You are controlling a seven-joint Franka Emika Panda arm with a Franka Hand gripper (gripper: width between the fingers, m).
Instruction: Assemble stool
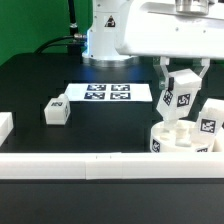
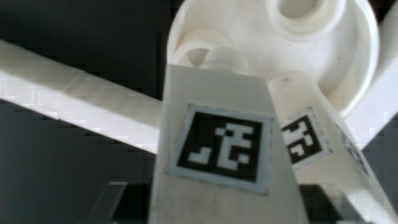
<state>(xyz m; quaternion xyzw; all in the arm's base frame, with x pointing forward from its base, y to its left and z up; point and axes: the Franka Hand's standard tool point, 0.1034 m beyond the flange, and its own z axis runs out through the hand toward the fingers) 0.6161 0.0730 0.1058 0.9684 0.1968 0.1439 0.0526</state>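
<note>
Closest to the exterior camera, the long white border rail (image 1: 70, 165) runs across the front of the black worktop (image 1: 30, 85). Right behind it, on the exterior view's right, sits the round white seat (image 1: 172, 143), touching or nearly touching the rail, with a square tag on its side wall.

Up on the seat's right-hand part there's a second leg (image 1: 209, 126), tag facing the camera. Whether it's pushed into a hole or only resting there, the view doesn't settle.

Now the action: the claw (image 1: 182, 88) hangs directly above the seat, clenched on the held leg (image 1: 182, 98), with a finger on each side of the white block. The leg is tilted a little, tag outward, its lower end right at the seat's top face.

The wrist view is tight and blurry, but the held leg (image 2: 222, 140) fills the middle. Its tag is large, and the seat (image 2: 294, 40) with a round hole is just beyond its far end. A second tag shows beside it, and the border rail (image 2: 71, 90) crosses at a slant.

Out on the exterior view's left, well apart from all this, the loose leg (image 1: 55, 112) lies alone on the worktop. Further back, the marker board (image 1: 105, 92) lies flat. Behind that stands the arm's white base (image 1: 105, 30).
</note>
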